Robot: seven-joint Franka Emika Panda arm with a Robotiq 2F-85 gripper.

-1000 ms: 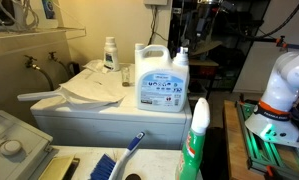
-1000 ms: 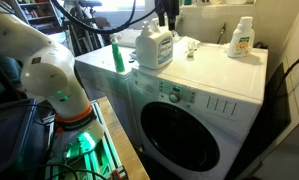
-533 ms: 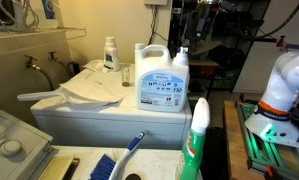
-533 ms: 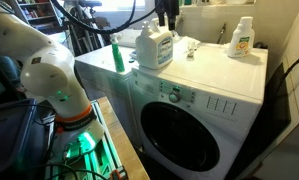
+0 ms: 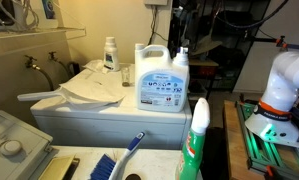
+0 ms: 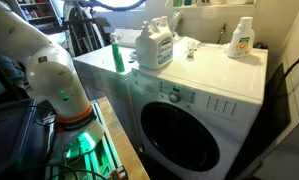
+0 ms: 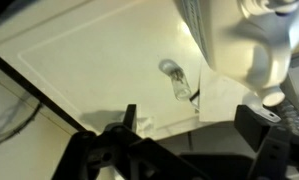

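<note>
Black gripper, jaws apart and empty, hangs over 1 small clear bottle beside the white detergent jug.

The Panda's arm shows in both exterior views as a chunky white elbow sitting over its base, which glows green. From there the links head up and out of the side of the frame, so the wrist can't really be made out from outside. The wrist view shows the gripper. It's facing downward, both dark fingers poke in from the bottom edge, and the jaws are spread wide apart.
</note>
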